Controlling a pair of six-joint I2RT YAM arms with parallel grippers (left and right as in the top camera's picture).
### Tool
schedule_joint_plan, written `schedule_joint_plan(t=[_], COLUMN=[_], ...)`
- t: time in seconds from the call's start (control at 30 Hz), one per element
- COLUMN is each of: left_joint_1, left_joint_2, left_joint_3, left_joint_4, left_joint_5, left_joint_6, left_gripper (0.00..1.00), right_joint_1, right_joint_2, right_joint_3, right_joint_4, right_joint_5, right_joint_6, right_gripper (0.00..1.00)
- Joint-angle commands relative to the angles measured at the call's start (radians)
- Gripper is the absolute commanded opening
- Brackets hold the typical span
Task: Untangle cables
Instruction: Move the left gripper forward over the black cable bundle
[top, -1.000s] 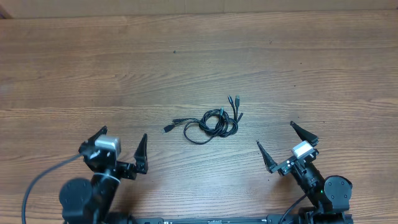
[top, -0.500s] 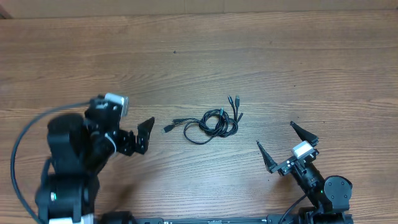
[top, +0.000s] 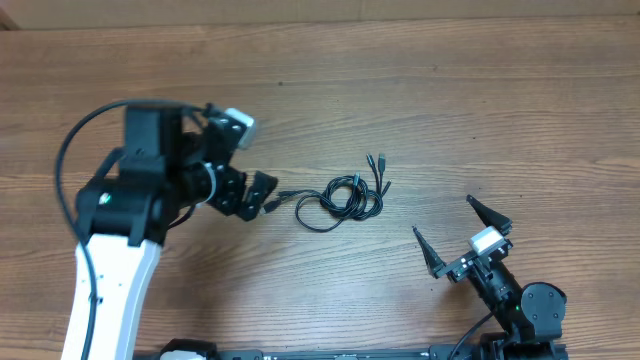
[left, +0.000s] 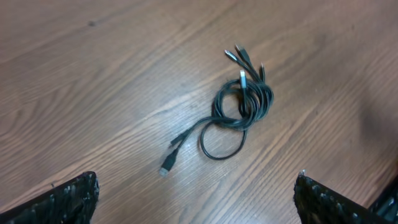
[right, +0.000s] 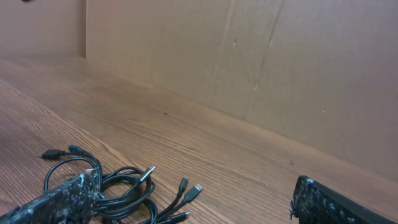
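One wooden worktop fills the overhead view, and a plain brown wall stands at its far edge in the right wrist view. There are two arms. The left arm reaches toward the middle of the worktop, while the right arm sits low at the near edge.

There are two end effectors. The left end effector is spread as wide as it goes, and its two fingertips show at the bottom corners of its wrist view. It holds nothing and touches nothing, and it hangs just left of the cables. The right end effector is also spread wide and empty, well apart from the cables on their right.

The cables lie in one tangled bundle near the middle of the worktop, between the two end effectors. The coils overlap too much to give a sure count of the cords.

Six plug ends can be counted. Four fan out at the bundle's far right side, one of them silver. Two trail out on the left, nearest the left end effector.
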Motion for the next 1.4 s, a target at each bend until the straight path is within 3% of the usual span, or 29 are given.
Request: schedule_joint_plan(t=[0.0,0.6,1.37], left_joint_1=[-0.074,-0.270,-0.288], left_joint_2=[0.081,0.444,0.581], left_joint_3=[0.050,0.081,0.078], left_joint_4=[-0.012,0.083,0.281], left_joint_5=[-0.074,-0.057,-0.060], left_joint_6=[0.045,0.059,0.063], left_gripper=[1.00,1.00,1.00], right_joint_1=[-0.003,-0.003,-0.003], right_joint_2=[-0.009,-0.009,-0.009], right_joint_3=[-0.010,-0.010,-0.010], right_joint_4=[0.000,0.000,0.000], right_joint_5=[0.006,0.006,0.006], right_joint_6=[0.001,0.001,0.001], right_gripper=[1.00,1.00,1.00])
